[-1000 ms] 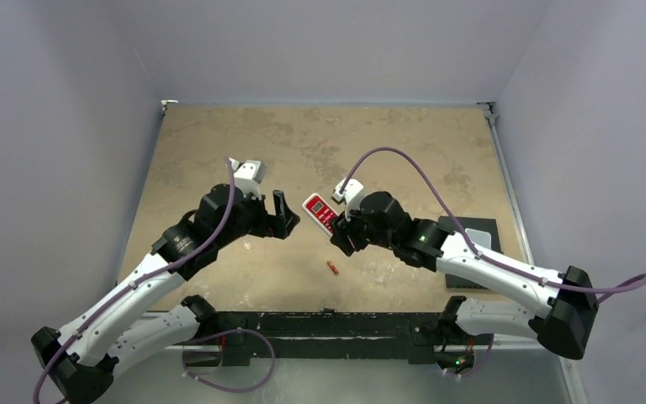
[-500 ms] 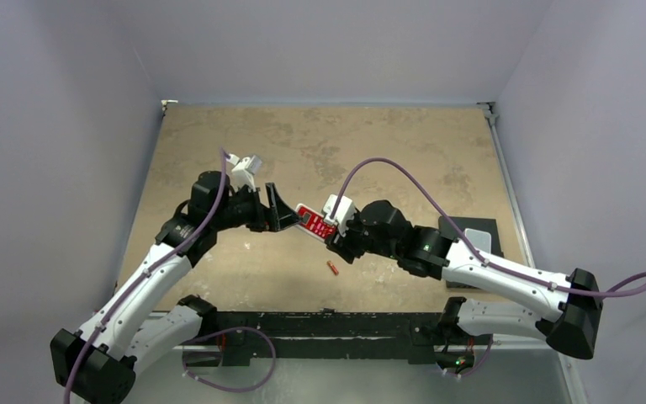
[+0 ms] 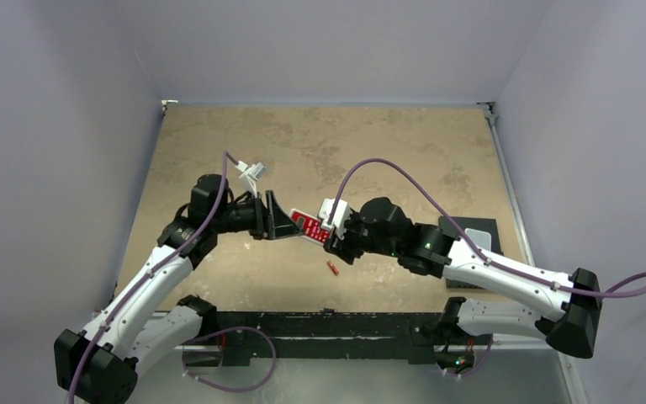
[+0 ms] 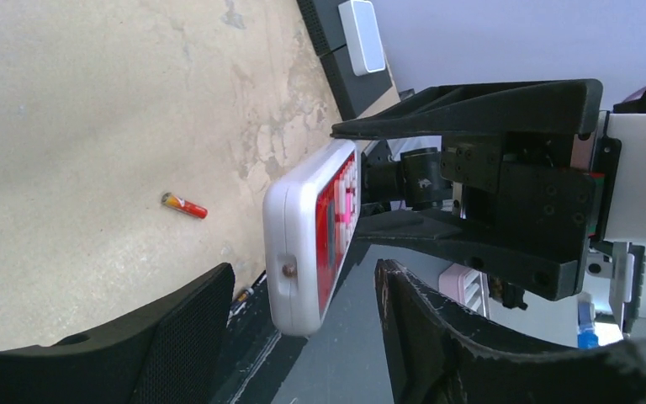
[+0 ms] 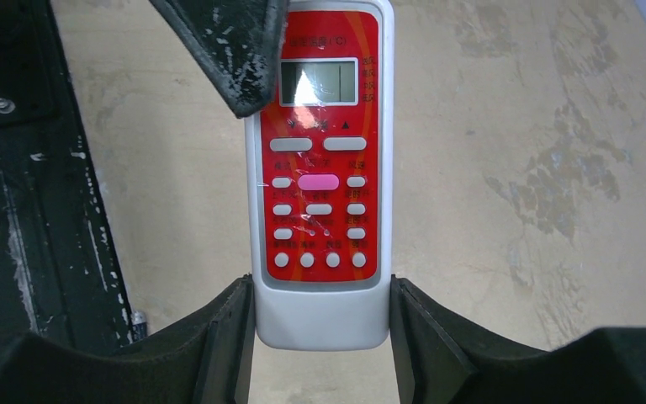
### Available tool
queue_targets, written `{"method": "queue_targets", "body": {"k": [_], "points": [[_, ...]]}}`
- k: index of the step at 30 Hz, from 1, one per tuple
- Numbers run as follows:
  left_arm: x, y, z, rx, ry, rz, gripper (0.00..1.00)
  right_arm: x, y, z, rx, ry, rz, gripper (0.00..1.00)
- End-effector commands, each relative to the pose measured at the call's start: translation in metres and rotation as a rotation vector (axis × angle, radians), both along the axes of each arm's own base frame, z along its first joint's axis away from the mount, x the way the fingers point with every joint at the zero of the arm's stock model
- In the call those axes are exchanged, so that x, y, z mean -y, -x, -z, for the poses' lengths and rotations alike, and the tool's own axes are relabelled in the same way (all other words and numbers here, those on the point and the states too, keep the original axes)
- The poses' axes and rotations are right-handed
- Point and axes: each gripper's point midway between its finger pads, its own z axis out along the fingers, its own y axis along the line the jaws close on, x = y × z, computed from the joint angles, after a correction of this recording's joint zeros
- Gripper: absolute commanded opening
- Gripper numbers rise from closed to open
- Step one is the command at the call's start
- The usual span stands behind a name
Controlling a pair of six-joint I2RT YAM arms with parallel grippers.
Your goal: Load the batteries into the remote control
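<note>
Remote control (image 5: 320,194) clamped in right gripper (image 5: 320,290), left gripper (image 4: 303,274) open around its far end.

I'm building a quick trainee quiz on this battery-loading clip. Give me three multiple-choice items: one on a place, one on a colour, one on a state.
1. Where is the loose battery?
A. lying on the table
B. in mid-air
C. between gripper fingers

2. What colour is the front of the remote control?
A. blue
B. red
C. green

3. The right gripper is:
A. open and empty
B. shut on the battery
C. shut on the remote control

Answers:
1 A, it rests on bare tabletop.
2 B, the button face is red.
3 C, its fingers press both sides of the remote's lower end.
</note>
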Motion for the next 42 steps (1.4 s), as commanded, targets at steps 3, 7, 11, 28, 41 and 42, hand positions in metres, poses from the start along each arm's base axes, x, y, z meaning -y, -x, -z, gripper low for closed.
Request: {"method": "queue_targets", "body": {"k": [3,7,11,28,41,42], "points": [[0.003,0.006,-0.013,0.02,0.069,0.05,0.58,-0.01,0.02,-0.031,0.021,-0.06,-0.128,0.0],[0.005,0.008,-0.019,0.024,0.092,0.066,0.53,-0.007,0.021,-0.031,0.024,-0.051,-0.126,0.0],[0.005,0.01,-0.019,0.021,0.099,0.074,0.48,-0.007,0.023,-0.034,0.023,-0.058,-0.128,0.0],[0.004,0.018,-0.011,0.003,0.112,0.087,0.27,-0.009,0.021,-0.036,0.025,-0.068,-0.119,0.0],[0.006,0.016,-0.015,-0.005,0.157,0.068,0.0,-0.004,0.02,-0.036,0.028,-0.064,-0.1,0.39],[0.006,0.015,-0.015,-0.006,0.158,0.061,0.0,-0.003,0.02,-0.037,0.031,-0.064,-0.095,0.41]]}}
